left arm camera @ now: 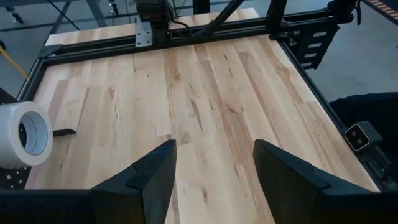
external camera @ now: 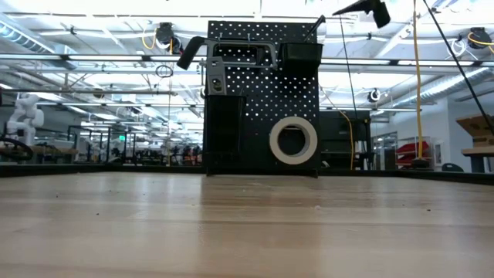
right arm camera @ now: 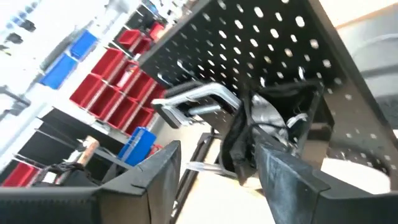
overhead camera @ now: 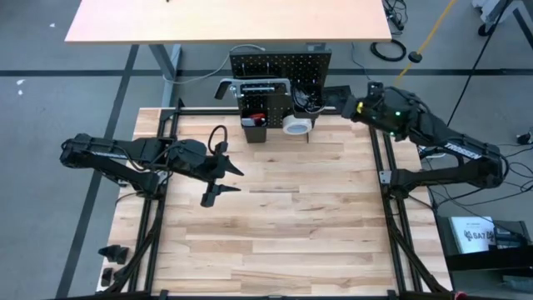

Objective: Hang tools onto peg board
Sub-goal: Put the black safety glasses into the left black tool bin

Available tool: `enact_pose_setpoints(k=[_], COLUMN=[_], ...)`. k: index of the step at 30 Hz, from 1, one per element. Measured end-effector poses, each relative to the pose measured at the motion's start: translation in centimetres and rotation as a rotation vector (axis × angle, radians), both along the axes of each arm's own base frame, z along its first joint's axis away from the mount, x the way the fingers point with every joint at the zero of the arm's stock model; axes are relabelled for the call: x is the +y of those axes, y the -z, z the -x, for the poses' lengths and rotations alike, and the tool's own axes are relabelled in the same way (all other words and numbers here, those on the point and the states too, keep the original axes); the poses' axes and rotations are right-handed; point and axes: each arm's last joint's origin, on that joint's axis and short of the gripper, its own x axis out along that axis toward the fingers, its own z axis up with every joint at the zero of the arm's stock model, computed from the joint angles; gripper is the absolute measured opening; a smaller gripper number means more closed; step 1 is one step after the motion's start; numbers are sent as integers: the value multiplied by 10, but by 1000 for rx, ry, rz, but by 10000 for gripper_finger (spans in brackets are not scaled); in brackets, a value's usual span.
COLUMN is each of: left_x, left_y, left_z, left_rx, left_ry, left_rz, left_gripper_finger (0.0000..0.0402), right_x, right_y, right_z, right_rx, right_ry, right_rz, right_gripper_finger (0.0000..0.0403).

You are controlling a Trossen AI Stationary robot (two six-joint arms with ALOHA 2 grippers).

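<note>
The peg board [overhead camera: 280,68] stands upright at the middle of the table's far edge. A grey hacksaw hangs across its top, and a white tape roll [external camera: 293,140] hangs low on its right side. A dark tool [right arm camera: 264,121] sits in the upper right box bin [external camera: 301,54]. A red-handled tool [overhead camera: 256,118] stands in the lower left bin. My right gripper [right arm camera: 217,168] is open, high up, just short of the upper bin, with nothing between its fingers. My left gripper [left arm camera: 214,177] is open above the left part of the tabletop.
Black frame rails [overhead camera: 387,175] run along both sides of the wooden tabletop [overhead camera: 283,217]. A tan desk [overhead camera: 229,21] stands beyond the peg board. Cables [overhead camera: 387,50] lie on the floor at the far right.
</note>
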Motion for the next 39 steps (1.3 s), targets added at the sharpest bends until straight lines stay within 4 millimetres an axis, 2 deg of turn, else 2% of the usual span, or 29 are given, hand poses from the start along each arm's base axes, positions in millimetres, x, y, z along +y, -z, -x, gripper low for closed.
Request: enact_pose_setpoints(k=[3,8,13,19,25,31,39], left_x=[0,0,0,0,0,0,0], left_y=[0,0,0,0,0,0,0], left_z=[0,0,0,0,0,0,0], left_rx=[0,-1,-5,1,4,3,3], left_ry=[0,2,0,-13,-25,-26,-27], left_rz=[0,-3,0,24,44,46,47], left_gripper_finger=[219,219,219,219,219,219,219], right_x=[3,9,12,14,9,2,-12], right_y=[-7,-14,-11,0,14,22,23], right_z=[7,10,7,8,0,-11,-9], right_rx=[-16,49,311,626,867,926,938], right_ry=[-26,-207,-393,-459,-451,-449,-345], right_rz=[67,285,721,1017,1058,1029,919], right_gripper_finger=[200,200,200,200,200,200,200])
